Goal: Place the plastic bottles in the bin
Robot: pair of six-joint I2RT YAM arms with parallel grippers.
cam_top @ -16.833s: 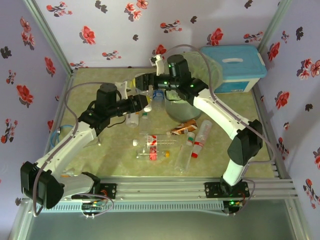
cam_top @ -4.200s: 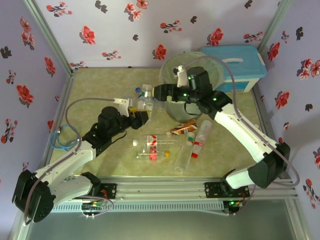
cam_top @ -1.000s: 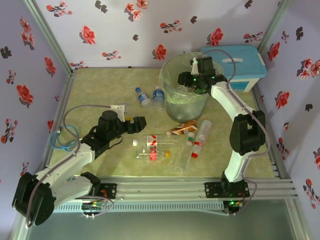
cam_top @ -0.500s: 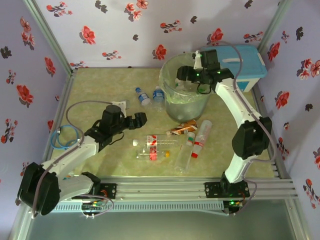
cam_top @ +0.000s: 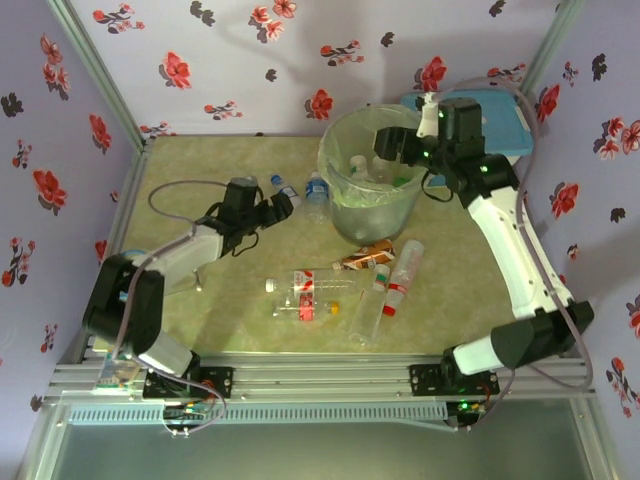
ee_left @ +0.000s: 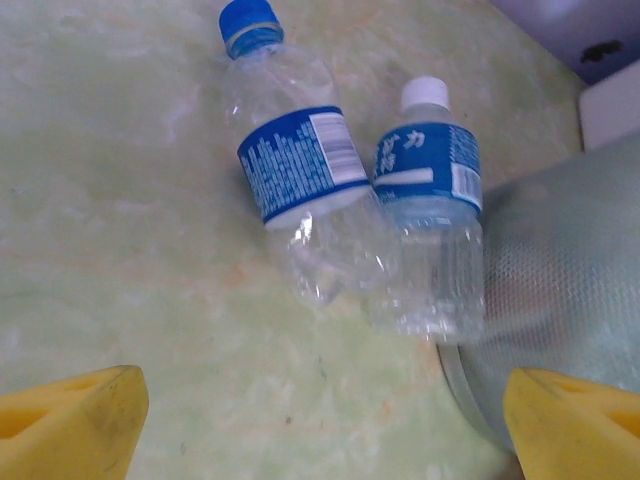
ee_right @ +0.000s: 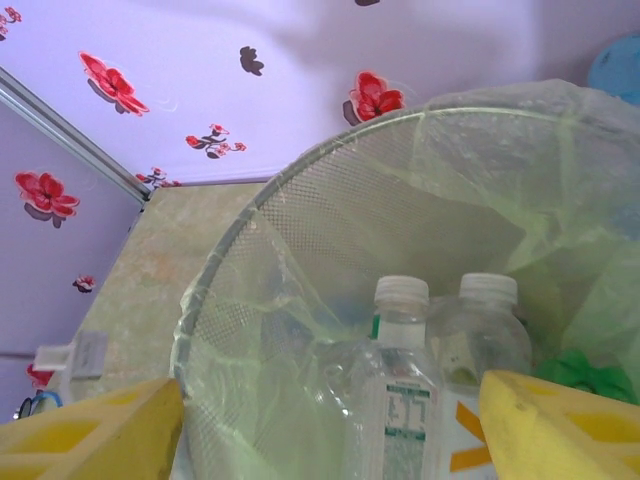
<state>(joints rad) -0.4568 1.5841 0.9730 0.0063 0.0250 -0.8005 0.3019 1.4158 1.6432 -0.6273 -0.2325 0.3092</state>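
Bottles awaiting pickup: we see blue-capped bottle (ee_left: 300, 180) and white-capped bottle (ee_left: 430, 220) lying side by side on mottled green worktop (ee_left: 120, 230), touching, just beside bin (ee_left: 575, 300) wall. Both lie straight ahead of left fingers (cam_top: 278, 205), spread wide, empty. Long axes run away from fingers, bases nearest, caps far. Left arm nearer, we judge. Right fingers (cam_top: 390, 148) spread, empty, above bin mouth. Plastic clear, thin, crinkly; labels glossy blue. Bin round, translucent, fine-meshed, pale green liner; binned bottles (ee_right: 400, 410) inside.
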